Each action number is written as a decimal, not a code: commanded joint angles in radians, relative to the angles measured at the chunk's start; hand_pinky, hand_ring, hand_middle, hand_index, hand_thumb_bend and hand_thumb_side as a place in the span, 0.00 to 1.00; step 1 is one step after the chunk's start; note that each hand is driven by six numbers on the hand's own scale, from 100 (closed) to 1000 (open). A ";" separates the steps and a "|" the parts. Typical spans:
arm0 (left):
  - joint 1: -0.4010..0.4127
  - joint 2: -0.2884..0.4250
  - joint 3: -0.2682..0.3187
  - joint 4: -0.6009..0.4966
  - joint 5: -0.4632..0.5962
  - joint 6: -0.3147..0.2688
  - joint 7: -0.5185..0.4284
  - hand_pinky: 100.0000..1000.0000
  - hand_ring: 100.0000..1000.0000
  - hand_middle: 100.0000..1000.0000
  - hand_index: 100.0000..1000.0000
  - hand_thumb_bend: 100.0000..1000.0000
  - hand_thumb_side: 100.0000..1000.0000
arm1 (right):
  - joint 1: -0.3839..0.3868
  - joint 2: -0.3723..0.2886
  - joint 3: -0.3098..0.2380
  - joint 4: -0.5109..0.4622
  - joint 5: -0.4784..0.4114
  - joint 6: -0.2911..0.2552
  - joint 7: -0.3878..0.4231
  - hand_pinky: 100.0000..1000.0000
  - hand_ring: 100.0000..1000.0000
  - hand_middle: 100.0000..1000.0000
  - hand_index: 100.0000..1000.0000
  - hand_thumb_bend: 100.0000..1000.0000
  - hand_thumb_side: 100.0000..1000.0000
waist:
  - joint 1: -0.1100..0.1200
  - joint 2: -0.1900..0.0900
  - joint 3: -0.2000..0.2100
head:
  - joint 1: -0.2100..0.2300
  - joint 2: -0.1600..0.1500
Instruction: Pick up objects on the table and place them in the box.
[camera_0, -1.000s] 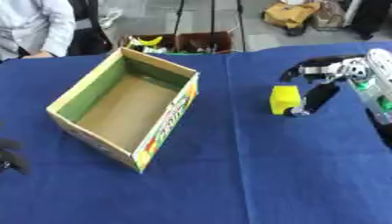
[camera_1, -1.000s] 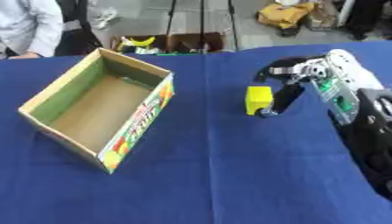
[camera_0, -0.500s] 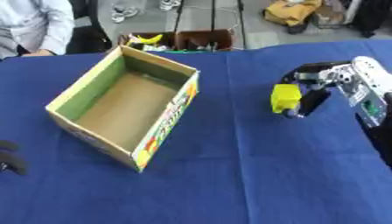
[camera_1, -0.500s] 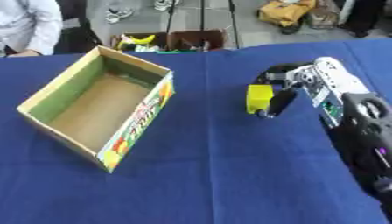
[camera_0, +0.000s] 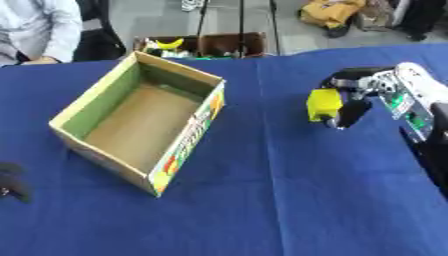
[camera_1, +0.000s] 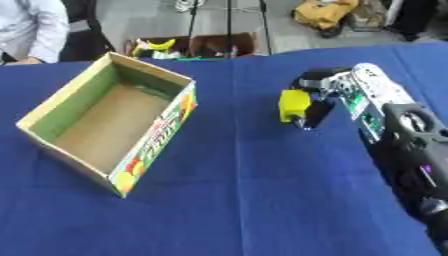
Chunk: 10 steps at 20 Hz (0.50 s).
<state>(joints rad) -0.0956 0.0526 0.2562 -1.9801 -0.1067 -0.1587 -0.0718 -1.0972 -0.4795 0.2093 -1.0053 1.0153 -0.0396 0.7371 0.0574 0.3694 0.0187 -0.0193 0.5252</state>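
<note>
Left eye view shows my right hand (camera_0: 354, 95) out over the right side of the bench, its fingers curled round a small bright yellow block (camera_0: 324, 104), pinching it between dark fingertips. I judge the block to be held just above the blue cloth-covered bench (camera_0: 289, 200), though whether it has fully cleared the cloth I cannot tell. The open cardboard box with green inner walls and a printed colourful side (camera_0: 144, 122) sits well apart to the left, turned askew, its near corner pointing toward me and its inside bare.

What worries me is the carry. The block shows mostly outside my fingers, so I judge the hold to be on one edge or face only; a quick swing leftward could let it twist and slip out onto the cloth short of the box. The box's right wall stands between my hand and the opening, so if I travel too low the block or my fingers could strike that rim and shove the light cardboard, or knock the block free. Because the box lies at an angle, a release aimed at its nearest corner may clip the edge and bounce out.

My left hand (camera_0: 10, 181) shows only as a dark shape at the near left edge; I cannot tell how its fingers are set.
</note>
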 joint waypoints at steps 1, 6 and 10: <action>-0.005 0.009 0.000 -0.020 0.000 -0.001 -0.005 0.30 0.36 0.47 0.84 0.00 0.98 | -0.025 -0.012 -0.012 -0.016 -0.006 0.013 -0.035 0.65 0.74 0.63 0.76 0.00 0.09 | -0.002 -0.018 0.000 | -0.002 -0.012; -0.006 0.009 0.000 -0.020 0.000 0.001 -0.006 0.30 0.36 0.47 0.84 0.00 0.98 | -0.025 -0.014 -0.014 -0.029 -0.016 0.045 -0.090 0.61 0.64 0.51 0.67 0.00 0.07 | -0.002 -0.018 -0.002 | -0.001 -0.013; -0.006 0.009 0.001 -0.020 0.001 0.001 -0.006 0.30 0.36 0.47 0.84 0.00 0.98 | -0.026 -0.017 -0.024 -0.059 -0.044 0.078 -0.130 0.60 0.59 0.46 0.62 0.00 0.06 | -0.002 -0.019 -0.004 | -0.001 -0.014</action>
<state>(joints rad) -0.0957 0.0525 0.2561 -1.9801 -0.1067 -0.1565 -0.0760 -1.0973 -0.4794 0.1974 -1.0337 0.9872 0.0295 0.6217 0.0575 0.3694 0.0144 -0.0195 0.5252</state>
